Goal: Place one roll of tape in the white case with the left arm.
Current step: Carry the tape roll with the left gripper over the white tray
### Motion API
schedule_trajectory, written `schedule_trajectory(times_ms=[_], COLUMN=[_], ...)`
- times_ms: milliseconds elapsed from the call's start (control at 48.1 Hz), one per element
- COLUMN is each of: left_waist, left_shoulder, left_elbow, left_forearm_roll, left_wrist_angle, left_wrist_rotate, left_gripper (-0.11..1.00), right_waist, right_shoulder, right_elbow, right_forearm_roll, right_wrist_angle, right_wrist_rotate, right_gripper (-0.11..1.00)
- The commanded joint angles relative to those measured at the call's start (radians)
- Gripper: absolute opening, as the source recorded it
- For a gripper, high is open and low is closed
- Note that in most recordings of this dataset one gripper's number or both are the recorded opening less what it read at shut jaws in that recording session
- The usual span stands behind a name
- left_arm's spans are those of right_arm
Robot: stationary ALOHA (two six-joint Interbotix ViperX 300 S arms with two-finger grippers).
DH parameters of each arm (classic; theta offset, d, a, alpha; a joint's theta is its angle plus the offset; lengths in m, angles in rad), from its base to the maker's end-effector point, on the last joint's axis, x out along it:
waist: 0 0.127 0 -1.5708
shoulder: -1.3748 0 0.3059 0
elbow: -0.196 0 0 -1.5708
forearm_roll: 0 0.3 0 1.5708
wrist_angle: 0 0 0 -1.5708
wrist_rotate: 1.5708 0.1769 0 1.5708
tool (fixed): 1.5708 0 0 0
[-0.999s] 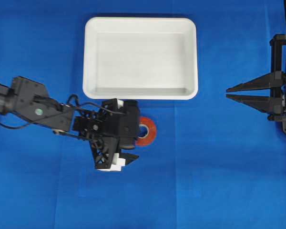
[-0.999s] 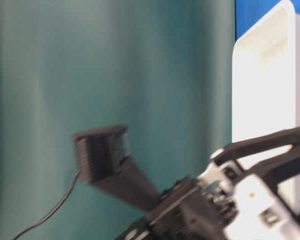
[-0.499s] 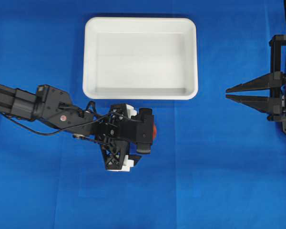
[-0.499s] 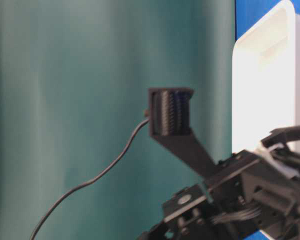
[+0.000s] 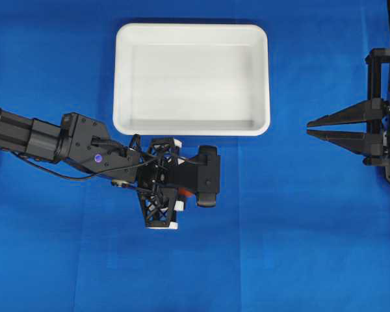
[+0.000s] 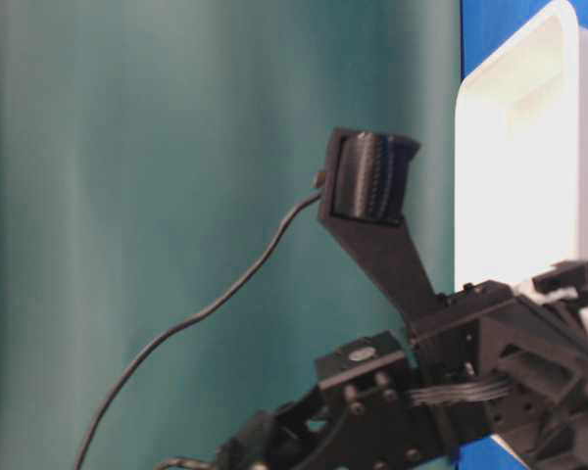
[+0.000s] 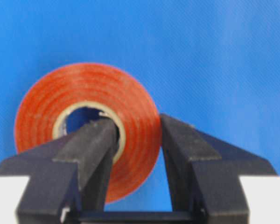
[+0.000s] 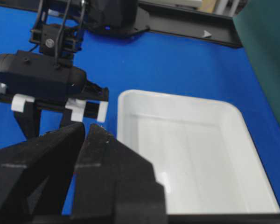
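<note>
Here's the left arm [image 5: 58, 138] stretched in from the left edge of the overhead picture, its gripper [image 7: 139, 140] down on the blue cloth [image 5: 299, 247] just below the white case [image 5: 123, 78]. Look at the wrist view: the roll of tape [image 7: 86, 123] lies flat on the cloth in the left half of the frame, and the two black fingers [image 7: 95, 154] straddle its right-hand wall, one poking down into the pale core, the other pressed against the outer orange edge, so the jaws are pinched on that wall of the ring. From overhead only a sliver of orange [image 5: 186, 193] peeps out beneath the wrist, below the case's lower rim and outside it. The case sits in the upper middle, open side up. Over at the right edge the right gripper [image 5: 310, 127] hangs well apart from all this, its pointed fingers drawn nearly together with just a thin slit between them
</note>
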Motion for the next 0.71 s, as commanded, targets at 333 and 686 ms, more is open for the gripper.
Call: schedule_trajectory(times_ms=[333,686], left_waist=[0.067,0.287], left_shoulder=[-0.270,-0.206], left_elbow=[-0.018,0.011], left_forearm_roll=[0.028,0.026], left_wrist_angle=[0.080,-0.029], left_wrist_rotate=[0.106,0.181], left_gripper=[0.26,0.26], right_waist=[-0.002,-0.003], right_shoulder=[0.015,0.018], right_elbow=[-0.009,-0.009], right_forearm_roll=[0.000,0.002], right_wrist_angle=[-0.003,0.006], right_wrist_rotate=[0.002,0.006], right_gripper=[-0.11,-0.11])
